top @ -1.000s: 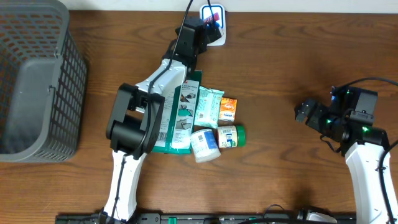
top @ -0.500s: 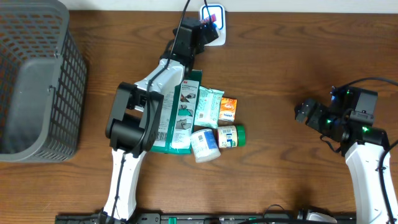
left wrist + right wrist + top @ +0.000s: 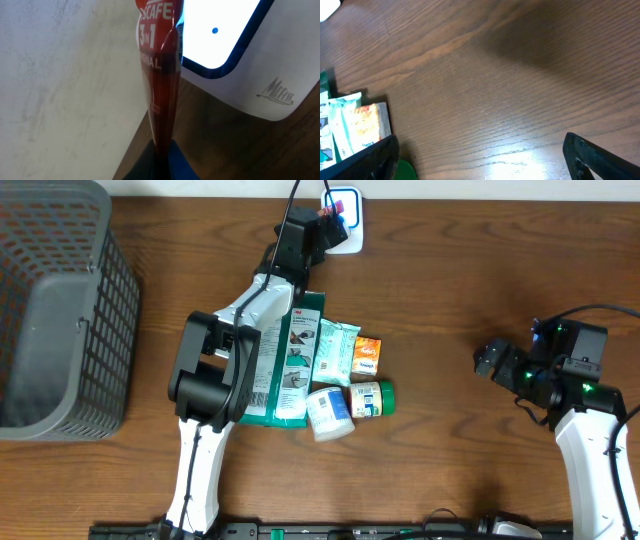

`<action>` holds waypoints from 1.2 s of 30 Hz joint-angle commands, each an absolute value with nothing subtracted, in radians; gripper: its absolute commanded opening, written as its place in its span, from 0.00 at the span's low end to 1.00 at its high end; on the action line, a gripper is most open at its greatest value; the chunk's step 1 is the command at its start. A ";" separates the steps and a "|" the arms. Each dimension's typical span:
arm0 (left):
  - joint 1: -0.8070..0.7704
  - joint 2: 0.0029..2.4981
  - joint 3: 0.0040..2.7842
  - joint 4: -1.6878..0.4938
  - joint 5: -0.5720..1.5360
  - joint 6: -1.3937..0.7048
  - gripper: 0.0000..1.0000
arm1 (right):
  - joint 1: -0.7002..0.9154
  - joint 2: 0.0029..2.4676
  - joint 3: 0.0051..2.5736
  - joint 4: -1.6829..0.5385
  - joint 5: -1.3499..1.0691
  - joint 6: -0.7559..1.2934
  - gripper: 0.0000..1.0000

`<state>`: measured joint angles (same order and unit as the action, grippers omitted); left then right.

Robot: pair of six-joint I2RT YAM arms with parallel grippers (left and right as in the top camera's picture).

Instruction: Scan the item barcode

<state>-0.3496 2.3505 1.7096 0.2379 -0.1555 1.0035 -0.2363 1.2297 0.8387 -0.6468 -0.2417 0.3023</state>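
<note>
- The left gripper is at the far edge of the table, clamped tight on a red coffee sachet.
- The sachet stands upright, edge-on, over the lit window of the white scanner.
- The right gripper hovers over bare wood on the right, its jaws spread wide and holding nothing.
- Mid-table lie a green pack, a teal pouch, an orange box, a white tub and a small jar.
- A grey basket sits at the left.
</note>
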 commanded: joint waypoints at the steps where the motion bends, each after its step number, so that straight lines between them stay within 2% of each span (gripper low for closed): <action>1: -0.348 2.369 1.712 0.246 -0.139 1.013 0.07 | -0.236 1.230 0.847 -0.648 -0.236 0.290 0.99; 7: -0.364 2.327 1.728 0.235 -0.186 0.963 0.07 | -0.236 1.230 0.847 -0.648 -0.236 0.290 0.99; 13: -0.414 2.178 1.755 0.068 -0.208 0.944 0.07 | -0.236 1.230 0.847 -0.648 -0.236 0.290 0.99; 19: -0.480 1.948 1.755 -0.248 -0.190 0.612 0.07 | -0.236 1.230 0.847 -0.648 -0.236 0.290 0.99; 22: -0.502 1.852 1.755 -0.435 -0.059 0.430 0.07 | -0.236 1.230 0.847 -0.648 -0.236 0.290 0.99; 26: -0.515 1.795 1.755 -0.606 0.237 0.302 0.07 | -0.236 1.230 0.847 -0.648 -0.236 0.290 0.99; 30: -0.527 1.797 1.744 -0.685 0.448 0.241 0.07 | -0.236 1.230 0.847 -0.648 -0.236 0.290 0.99; 36: -0.566 1.797 1.717 -0.702 0.604 0.199 0.07 | -0.239 1.228 0.849 -0.682 -0.294 0.268 0.99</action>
